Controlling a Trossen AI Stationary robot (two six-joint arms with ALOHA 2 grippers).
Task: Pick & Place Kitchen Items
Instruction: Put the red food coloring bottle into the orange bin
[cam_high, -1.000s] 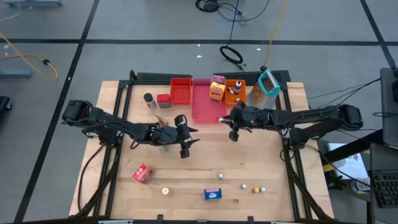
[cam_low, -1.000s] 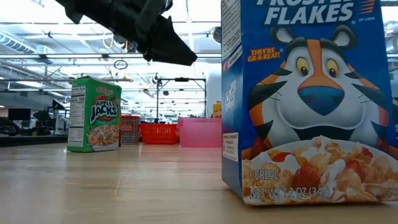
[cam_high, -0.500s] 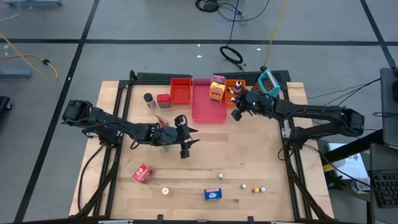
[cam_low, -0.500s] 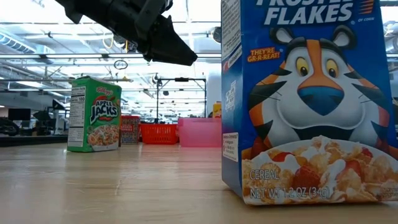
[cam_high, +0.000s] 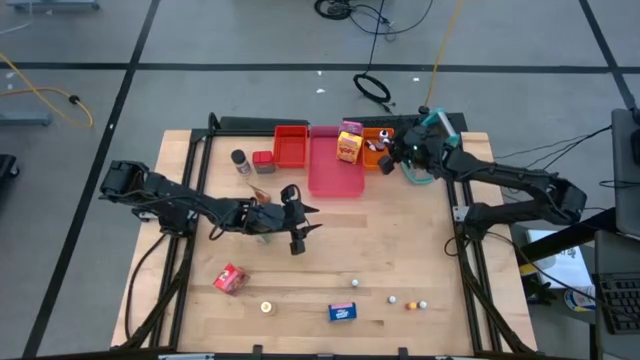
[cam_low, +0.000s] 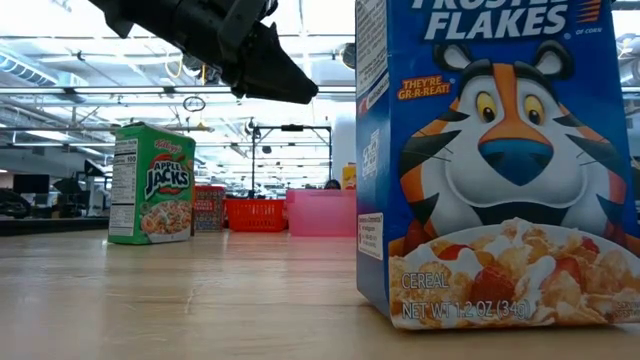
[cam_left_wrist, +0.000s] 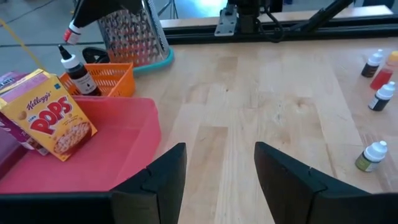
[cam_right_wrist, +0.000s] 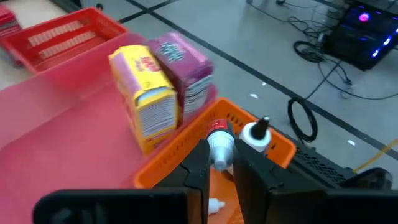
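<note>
My right gripper (cam_high: 384, 150) hangs over the orange tray (cam_high: 380, 136) at the far edge, shut on a small bottle with a white cap and a red band (cam_right_wrist: 219, 147). A second little bottle with a black cap (cam_right_wrist: 255, 135) stands in that tray. The yellow Pops box (cam_right_wrist: 146, 93) and a pink-purple box (cam_right_wrist: 185, 66) stand on the pink tray (cam_high: 333, 175). My left gripper (cam_high: 296, 236) hovers open over the middle of the table and touches nothing. A pink-red pouch (cam_high: 230, 278), a blue box (cam_high: 343, 312) and tiny pieces (cam_high: 393, 298) lie near the near edge. My right gripper pinches the small bottle between its two fingers (cam_right_wrist: 198, 168). The capped end (cam_left_wrist: 73, 32) sticks out past the fingertips. The fingers slant down from the table's right side. The bottle is lifted clear, tilted, above the orange tray.
A red tray (cam_high: 291, 146) sits left of the pink one, with a dark-capped shaker (cam_high: 239, 159) and a red box (cam_high: 263, 159) beside it. A grater with a teal rim (cam_left_wrist: 132, 38) stands to the right of the orange tray. Little bottles (cam_left_wrist: 380, 96) stand on bare wood toward the near edge.
My right gripper has swung from the near edge of the pink tray toward the table's far edge and now hangs over the orange tray. My left arm has kept still.
</note>
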